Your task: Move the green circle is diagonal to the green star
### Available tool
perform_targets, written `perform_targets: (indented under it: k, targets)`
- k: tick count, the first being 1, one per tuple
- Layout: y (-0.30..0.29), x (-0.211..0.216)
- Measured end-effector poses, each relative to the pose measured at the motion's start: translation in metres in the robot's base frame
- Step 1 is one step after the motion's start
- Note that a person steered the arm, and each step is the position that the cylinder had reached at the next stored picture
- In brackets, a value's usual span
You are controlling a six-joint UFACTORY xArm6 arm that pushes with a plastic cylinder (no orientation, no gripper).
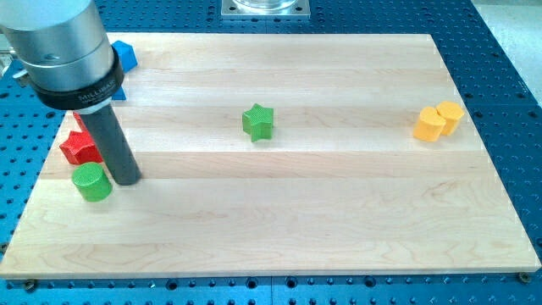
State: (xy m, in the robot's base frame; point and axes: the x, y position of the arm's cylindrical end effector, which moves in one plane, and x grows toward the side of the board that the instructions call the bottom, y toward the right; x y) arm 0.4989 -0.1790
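Barely begun, we judge: our tip [127, 180] sits just right of the green circle [91, 183]. The green star [258, 121] lies well apart. We carry no pincer, only a rod.

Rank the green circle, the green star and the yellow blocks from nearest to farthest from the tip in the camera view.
From my tip:
1. Green circle, right beside it on the view's left.
2. Green star, mid-board, toward the view's right.
3. Yellow blocks, far at the view's right edge.
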Motion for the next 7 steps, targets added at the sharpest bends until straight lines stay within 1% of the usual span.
perform_targets:
  k: [1,2,3,4,5,6,7]
  targets:
    - [0.064,0.042]
    - [0.038,0.072]
    - [-0.044,0.067]
    - [-0.087,0.039]
    - [-0.051,0.016]
    - [-0.019,0.018]
    - [-0.020,0.035]
